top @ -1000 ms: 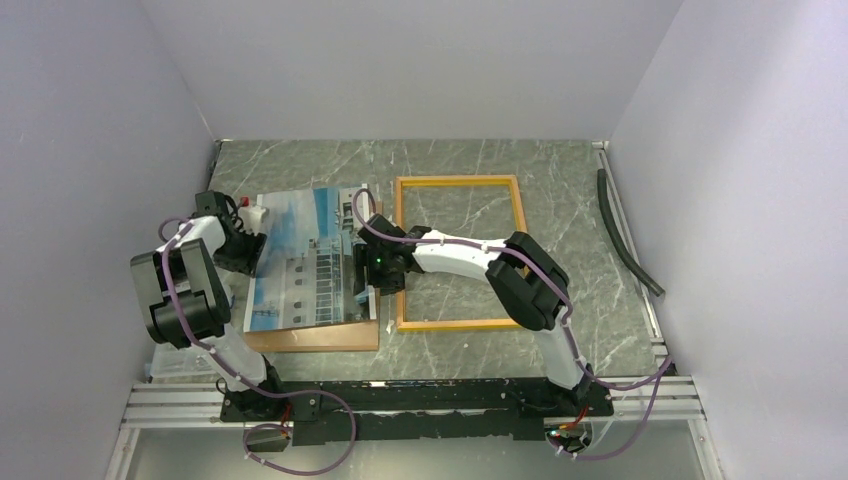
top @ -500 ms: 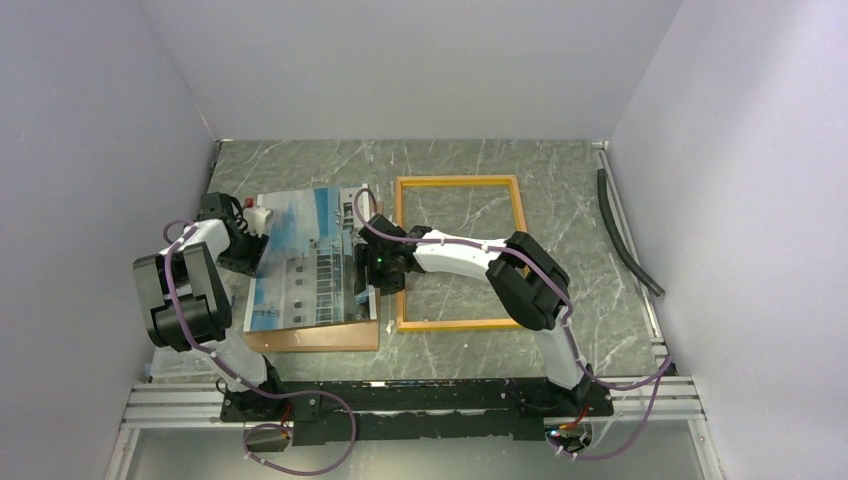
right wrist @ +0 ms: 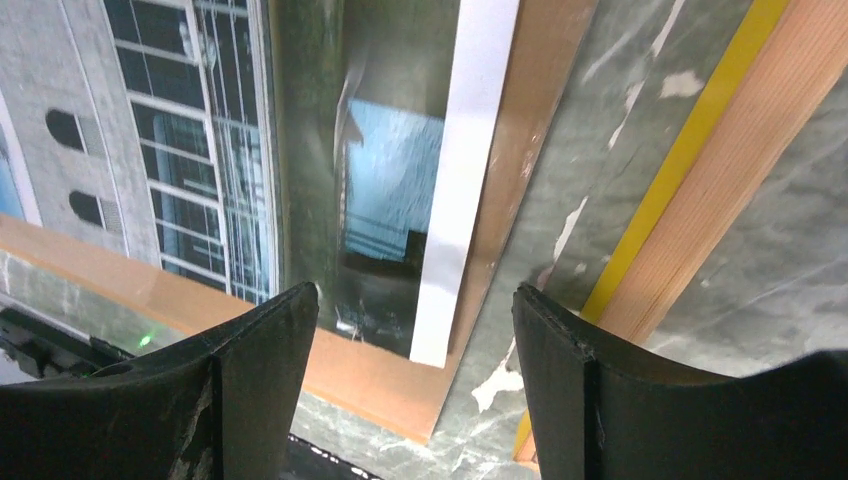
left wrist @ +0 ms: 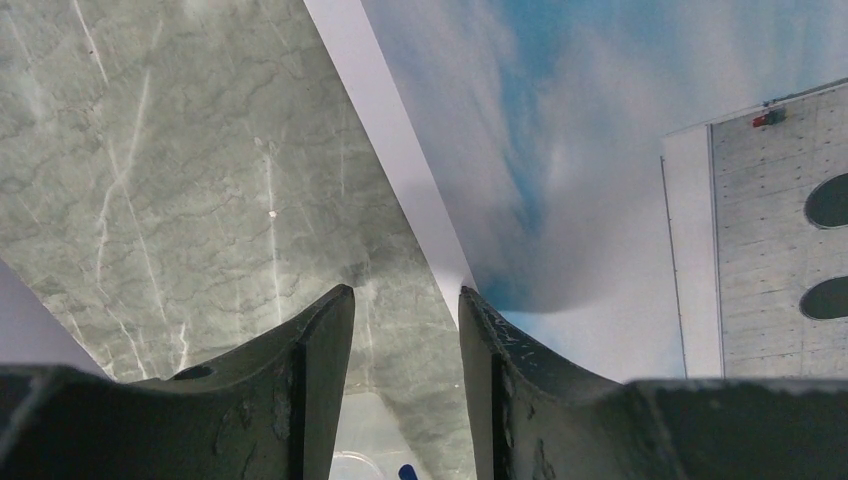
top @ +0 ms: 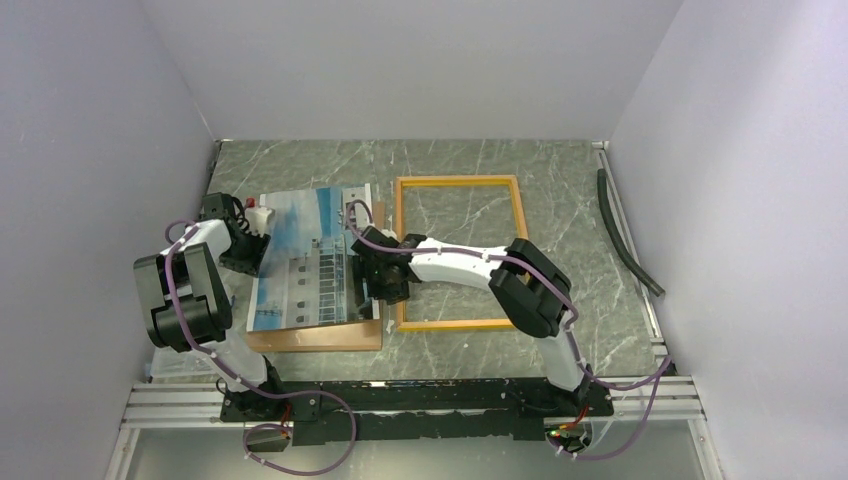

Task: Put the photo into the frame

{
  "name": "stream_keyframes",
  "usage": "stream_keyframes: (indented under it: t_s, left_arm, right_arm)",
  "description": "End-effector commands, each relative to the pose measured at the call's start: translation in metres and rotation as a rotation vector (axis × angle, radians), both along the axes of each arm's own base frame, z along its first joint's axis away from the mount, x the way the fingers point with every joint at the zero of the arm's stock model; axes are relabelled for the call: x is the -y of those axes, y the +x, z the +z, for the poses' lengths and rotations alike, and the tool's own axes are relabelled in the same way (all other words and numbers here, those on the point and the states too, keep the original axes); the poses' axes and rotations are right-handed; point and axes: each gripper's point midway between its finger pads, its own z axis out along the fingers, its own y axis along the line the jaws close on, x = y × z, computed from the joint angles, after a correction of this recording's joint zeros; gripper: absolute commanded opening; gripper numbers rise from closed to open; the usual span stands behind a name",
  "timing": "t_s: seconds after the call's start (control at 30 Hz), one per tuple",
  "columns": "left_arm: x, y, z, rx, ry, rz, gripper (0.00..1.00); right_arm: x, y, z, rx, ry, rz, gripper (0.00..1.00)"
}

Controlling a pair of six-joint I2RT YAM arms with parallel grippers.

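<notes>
Top external view: the photo (top: pixel 305 265) lies face up on a brown board (top: pixel 320 340) at the left side of the worktop (top: pixel 560 200). The board shows along the photo's near and right edges. The frame (top: pixel 460 182) lies flat just right of the board, with a strip of worktop between them and marble showing through its middle. The left gripper (left wrist: pixel 405 295) sits at the photo's far left edge. Its fingers stand a little apart with only worktop between them, and the photo's white border runs up to one fingertip. The right gripper (right wrist: pixel 415 290) is over the photo's near right corner, fingers wide apart, holding nothing.
</notes>
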Motion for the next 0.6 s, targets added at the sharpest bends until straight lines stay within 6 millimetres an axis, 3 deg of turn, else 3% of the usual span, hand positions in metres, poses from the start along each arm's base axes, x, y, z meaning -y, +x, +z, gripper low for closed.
stream_keyframes:
  t_s: [0.0, 0.57]
  left_arm:
    - [0.029, -0.024, -0.022, -0.097, -0.119, -0.013, 0.49]
    - [0.029, -0.02, -0.021, -0.092, -0.125, -0.014, 0.47]
  right_arm:
    - [-0.003, -0.012, 0.027, 0.016, 0.064, 0.031, 0.75]
    - [-0.018, -0.024, 0.031, 0.041, 0.072, 0.118, 0.63]
